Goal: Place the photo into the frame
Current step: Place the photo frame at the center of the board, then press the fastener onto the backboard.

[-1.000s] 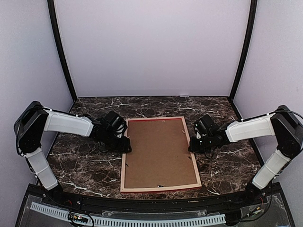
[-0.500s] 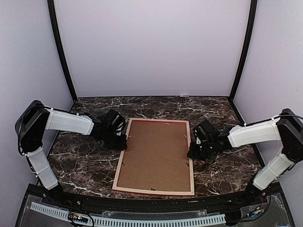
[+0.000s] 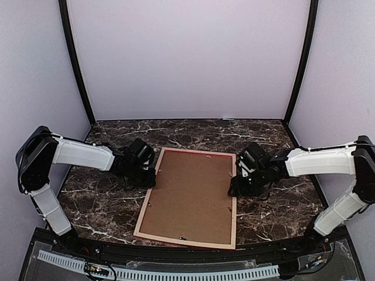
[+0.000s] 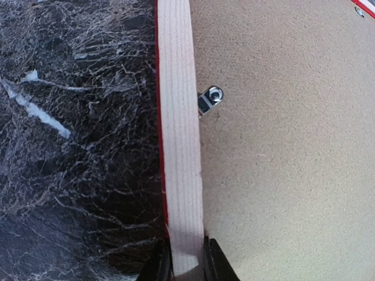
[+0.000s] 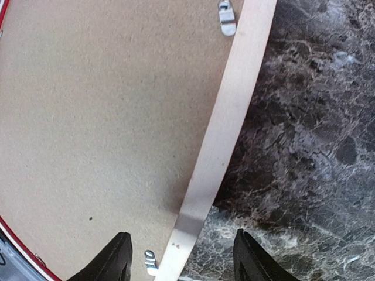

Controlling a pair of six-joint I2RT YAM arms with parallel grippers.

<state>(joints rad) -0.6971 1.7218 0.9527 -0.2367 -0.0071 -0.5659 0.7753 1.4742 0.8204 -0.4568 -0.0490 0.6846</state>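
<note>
The frame (image 4: 179, 146) lies on the table (image 3: 281, 205) between left tool (image 3: 153, 175) and right tool (image 3: 233, 186)

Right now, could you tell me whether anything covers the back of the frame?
Yes. The brown backing board fills the frame from rail to rail, and the metal tabs are turned over its edge. Nothing else lies on it.

Left arm (image 3: 82, 153) and right arm (image 3: 319, 161) reach inward, low. Left claw (image 4: 186, 264) pinches the frame (image 4: 179, 146) rail; right claw (image 5: 183, 257) gapes wide.
</note>
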